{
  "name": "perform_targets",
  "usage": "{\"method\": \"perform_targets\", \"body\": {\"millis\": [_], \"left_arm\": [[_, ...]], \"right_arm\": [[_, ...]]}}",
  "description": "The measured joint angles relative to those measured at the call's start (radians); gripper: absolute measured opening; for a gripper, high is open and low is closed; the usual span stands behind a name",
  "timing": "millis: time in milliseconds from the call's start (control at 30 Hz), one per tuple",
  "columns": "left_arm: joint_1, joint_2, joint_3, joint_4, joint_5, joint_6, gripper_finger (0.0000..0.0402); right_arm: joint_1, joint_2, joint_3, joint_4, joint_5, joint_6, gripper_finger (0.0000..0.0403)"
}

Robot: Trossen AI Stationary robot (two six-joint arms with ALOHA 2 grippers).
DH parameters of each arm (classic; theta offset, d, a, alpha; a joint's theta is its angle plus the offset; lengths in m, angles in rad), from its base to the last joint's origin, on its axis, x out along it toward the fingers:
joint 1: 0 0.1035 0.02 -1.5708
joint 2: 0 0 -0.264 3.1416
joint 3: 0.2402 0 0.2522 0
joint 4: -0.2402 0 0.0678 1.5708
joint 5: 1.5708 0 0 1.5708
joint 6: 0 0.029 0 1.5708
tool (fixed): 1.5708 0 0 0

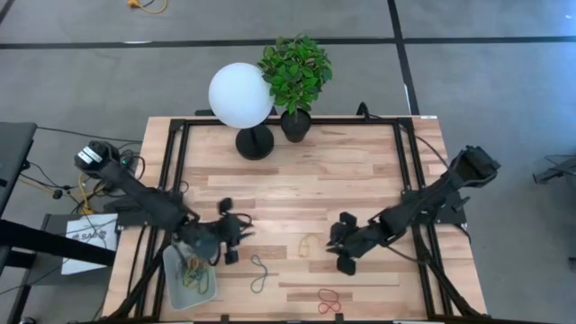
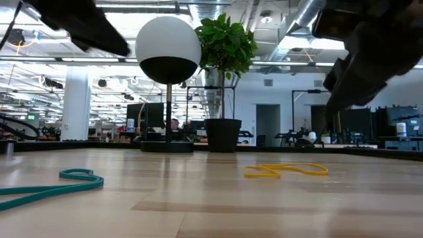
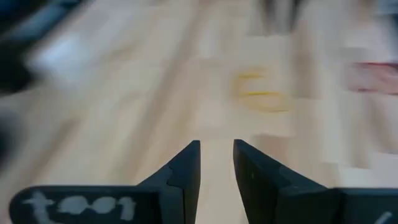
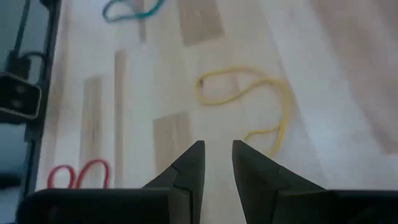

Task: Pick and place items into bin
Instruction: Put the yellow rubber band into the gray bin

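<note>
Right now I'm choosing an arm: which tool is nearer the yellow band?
Right. The right tool sits just beside the yellow band; the left tool is farther off, by the bin.

yellow band (image 4: 249, 102): limp loop, flat, just ahead of right gripper (image 4: 216, 163) | green band (image 1: 260, 273): flat, between grippers | red band (image 1: 328, 301): flat, beside right gripper | bin (image 1: 174, 286): holds bands, under left gripper (image 1: 236, 236)

No brand, number or sign reading clearly anywhere except the pale marks showing on the left gripper (image 3: 216, 163) body behind the jaws, which look like 't001'
</note>
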State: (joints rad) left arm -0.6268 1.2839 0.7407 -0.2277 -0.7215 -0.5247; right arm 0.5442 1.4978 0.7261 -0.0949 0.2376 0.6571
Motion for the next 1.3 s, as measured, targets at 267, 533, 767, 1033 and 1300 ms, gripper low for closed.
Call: {"method": "perform_targets", "body": {"millis": [267,533,767,1033,1300], "left_arm": [[0.224,0.011,-0.218,0.655,0.351,0.349,0.0087],[0.32,0.031,-0.226,0.628,0.402,0.282,0.0087],[0.321,0.049,-0.225,0.632,0.323,0.331,0.0087],[0.321,0.082,-0.225,0.649,0.292,0.321,0.0087],[0.331,0.197,-0.21,0.901,0.336,0.455,0.0087]], "right_arm": [[-0.055,0.175,0.017,0.02,0.022,0.042,0.0077],[-0.107,0.254,0.044,0.029,0.015,0.042,0.0077],[-0.116,0.251,0.043,0.038,0.001,0.042,0.0018],[-0.152,0.119,0.041,0.268,0.143,-0.157,0.0003],[-0.257,0.165,0.039,0.504,0.177,-0.396,0.0002]]}}
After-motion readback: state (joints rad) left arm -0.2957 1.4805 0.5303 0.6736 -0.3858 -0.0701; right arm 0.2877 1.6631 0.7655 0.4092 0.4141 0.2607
